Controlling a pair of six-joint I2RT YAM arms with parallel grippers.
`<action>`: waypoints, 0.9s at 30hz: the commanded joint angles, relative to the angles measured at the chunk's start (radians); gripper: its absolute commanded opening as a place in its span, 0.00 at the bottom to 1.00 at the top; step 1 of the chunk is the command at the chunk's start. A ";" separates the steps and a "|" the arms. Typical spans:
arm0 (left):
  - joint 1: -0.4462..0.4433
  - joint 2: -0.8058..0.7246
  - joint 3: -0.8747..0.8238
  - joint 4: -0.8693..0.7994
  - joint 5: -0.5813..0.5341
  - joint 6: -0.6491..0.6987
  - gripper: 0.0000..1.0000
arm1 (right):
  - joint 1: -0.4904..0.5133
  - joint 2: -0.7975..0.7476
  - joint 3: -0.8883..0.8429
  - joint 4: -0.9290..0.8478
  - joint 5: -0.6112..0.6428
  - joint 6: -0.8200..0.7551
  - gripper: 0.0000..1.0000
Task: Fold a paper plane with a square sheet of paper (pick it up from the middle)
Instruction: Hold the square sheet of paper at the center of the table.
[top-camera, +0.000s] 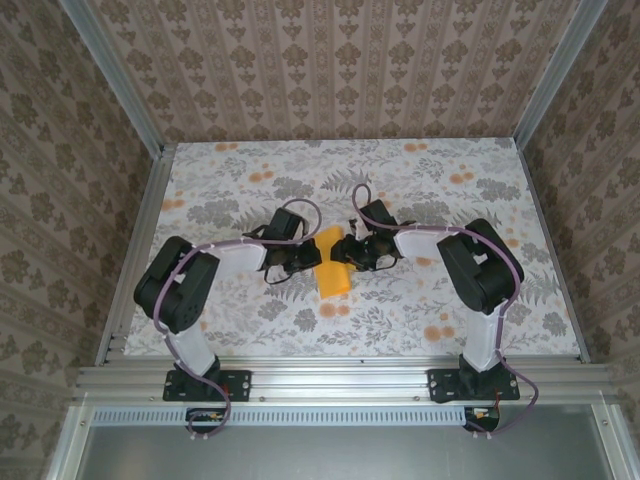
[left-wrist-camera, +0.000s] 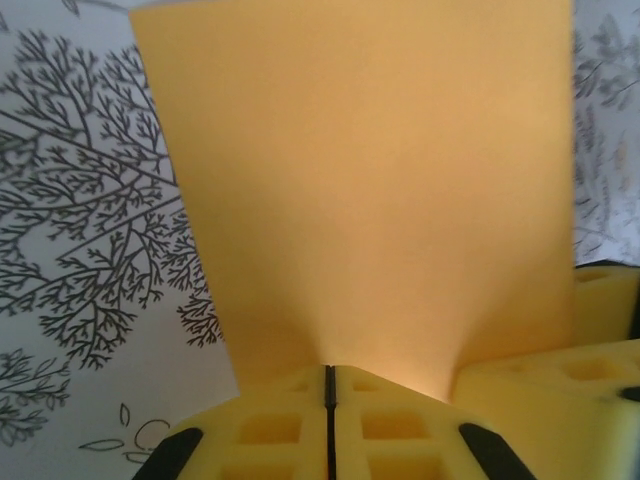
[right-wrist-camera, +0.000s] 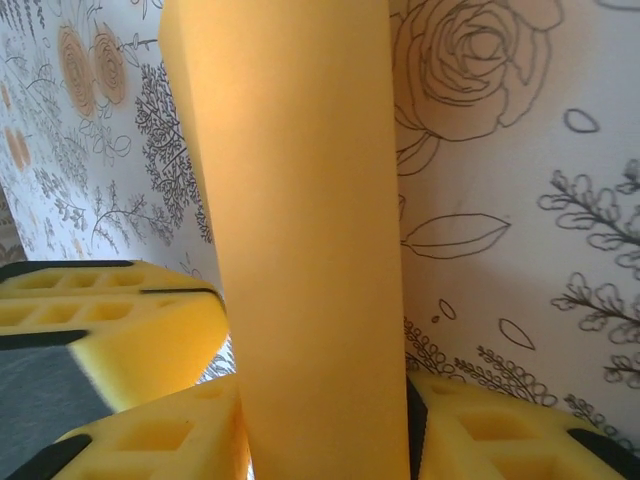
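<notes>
The square sheet of paper (top-camera: 333, 270) is yellow-orange and stands bowed up off the table between my two grippers. My left gripper (top-camera: 303, 258) is shut on its near edge; in the left wrist view the yellow jaws meet at the pinch (left-wrist-camera: 329, 372) and the sheet (left-wrist-camera: 370, 180) rises away from them. My right gripper (top-camera: 350, 250) straddles the arched sheet (right-wrist-camera: 300, 250) from the other side. Its fingers stand apart round the paper (right-wrist-camera: 325, 405), with a thin dark gap at the right finger (right-wrist-camera: 480, 430). No paper plane shape shows.
The table (top-camera: 450, 300) has a white floral cloth with small orange flower prints. Patterned walls and aluminium posts (top-camera: 150, 190) close it in on three sides. The two grippers' yellow fingers sit close together at the paper, the left gripper's fingers (right-wrist-camera: 110, 320) beside the right one's.
</notes>
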 joint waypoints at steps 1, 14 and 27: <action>-0.014 0.032 0.046 -0.065 -0.003 0.038 0.06 | -0.006 -0.038 0.004 -0.099 0.062 -0.019 0.46; -0.041 0.077 0.115 -0.172 -0.032 0.085 0.02 | 0.000 -0.124 0.070 -0.308 0.198 -0.175 0.61; -0.043 0.066 0.131 -0.162 -0.020 0.061 0.03 | 0.019 -0.011 0.204 -0.402 0.174 -0.379 0.58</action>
